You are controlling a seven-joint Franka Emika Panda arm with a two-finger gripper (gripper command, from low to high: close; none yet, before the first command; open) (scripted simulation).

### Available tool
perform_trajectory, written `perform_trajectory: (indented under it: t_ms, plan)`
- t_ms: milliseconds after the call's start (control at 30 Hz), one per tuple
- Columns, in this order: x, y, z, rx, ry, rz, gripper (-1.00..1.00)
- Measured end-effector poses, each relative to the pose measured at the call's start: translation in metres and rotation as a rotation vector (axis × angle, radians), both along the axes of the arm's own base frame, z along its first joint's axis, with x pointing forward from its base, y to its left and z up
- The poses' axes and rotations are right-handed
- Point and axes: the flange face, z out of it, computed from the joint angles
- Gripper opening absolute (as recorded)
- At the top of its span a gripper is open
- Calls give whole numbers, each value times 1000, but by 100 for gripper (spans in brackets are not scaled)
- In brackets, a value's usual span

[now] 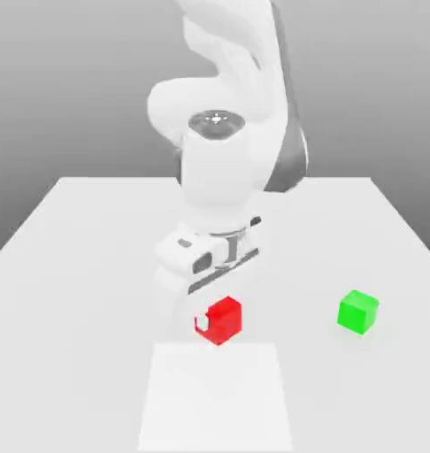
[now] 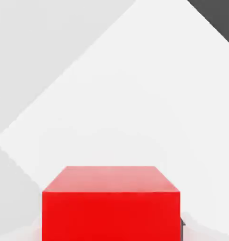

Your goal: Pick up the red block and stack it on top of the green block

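In the exterior view, the jaws are seen brought together on the red block [image 1: 220, 320], with a pale tip pressed against the side of it that is turned to the exterior view's left. By the hand view, too, the block is judged to be clamped, its faces being set squarely to the hand. Whether any weight has been taken off the surface [image 1: 68, 354] cannot be told; the block is seen low, just beside the near-white panel [image 1: 216, 398], and no clear gap can be made out beneath it. Above the jaws, the white arm [image 1: 217, 181] is held with its hand pointed downward. Farther out, well apart from the grip, the green block [image 1: 357, 311] is seen resting on the surface toward the exterior view's right, with nothing placed on its top. Of the task, the reach and the grasp can be counted as done. The lift, if not just begun, is still to be made; after it, the red block is to be carried across, lined up over the green one, lowered until contact is made, and released. The larger share of the work is therefore judged to be left.
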Motion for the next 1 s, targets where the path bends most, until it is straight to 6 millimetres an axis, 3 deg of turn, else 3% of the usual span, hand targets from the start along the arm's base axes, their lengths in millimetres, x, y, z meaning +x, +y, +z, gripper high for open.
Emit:
perform_trajectory:
  t_ms: [167, 300, 533, 567, 800, 1000]
  plan:
    - [-46, 110, 13, 0, -2, 391, -100]
    - [-101, 177, 19, -10, -5, 680, -100]
    - [-111, 187, -35, -14, -7, 728, -100]
    - [-112, 186, -41, -14, -6, 728, 100]
    - [-113, 188, -41, -13, -7, 733, 100]
    - [-112, 188, 7, -14, -8, 732, 100]
